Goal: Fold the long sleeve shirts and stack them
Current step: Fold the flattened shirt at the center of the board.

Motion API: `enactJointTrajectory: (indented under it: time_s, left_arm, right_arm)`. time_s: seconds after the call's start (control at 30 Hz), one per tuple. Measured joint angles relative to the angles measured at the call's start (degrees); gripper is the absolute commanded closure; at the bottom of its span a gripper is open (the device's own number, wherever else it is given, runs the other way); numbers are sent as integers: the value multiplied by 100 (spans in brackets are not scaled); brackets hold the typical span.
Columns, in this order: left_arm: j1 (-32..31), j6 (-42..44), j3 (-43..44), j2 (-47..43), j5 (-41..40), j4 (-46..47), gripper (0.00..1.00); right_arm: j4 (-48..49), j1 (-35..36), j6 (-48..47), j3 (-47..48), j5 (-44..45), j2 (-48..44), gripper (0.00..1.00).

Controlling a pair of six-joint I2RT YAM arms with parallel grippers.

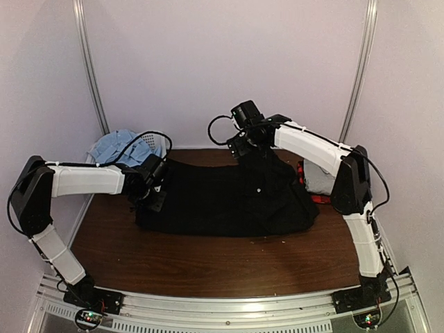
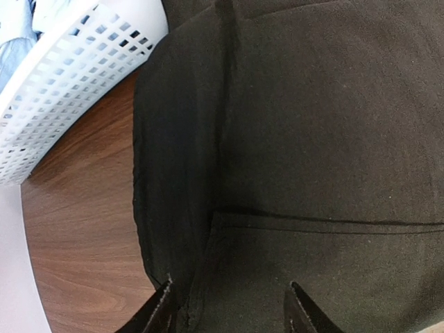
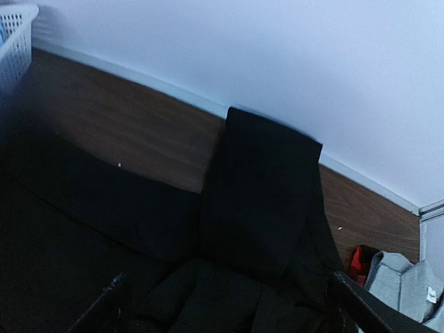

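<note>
- The left arm (image 1: 87,179) and the right arm (image 1: 305,147) are built of smooth white shell segments; these are joined by bulky black joint housings;
- thin black cables (image 1: 209,132) are looped loosely beside each wrist and run along the white segments;
- a black camera block (image 1: 246,111) is mounted at the right wrist;
- each base (image 1: 90,300) is black; small red and green lights are lit just beside it;
- the jaws are black, tapered to thin tips.

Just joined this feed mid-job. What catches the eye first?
A black shirt sprawls across the middle of the table, the left gripper open at its left edge and the right gripper open over its far edge. A white mesh basket with a light blue shirt sits far left; a grey shirt is bunched at the right.
</note>
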Motion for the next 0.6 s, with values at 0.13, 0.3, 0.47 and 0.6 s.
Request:
enactJointTrajectory:
  time_s: [0.13,0.3,0.47,0.6]
  left_arm:
    - [0,22,-9,-2,107,24,45]
    - [0,87,-46,-7,396,181,42]
    - [0,114,-109,-13,809,461,41]
    - [0,107,-302,-26,999,739,41]
  right_arm:
    - [-146,-107,168,-507,-485,234,3]
    - [57,-208,431,-2677,-911,-1003,5]
    - [483,-304,741,-4511,-1132,-2806,11]
    - [750,-476,966,-5788,-1263,-3847,16]
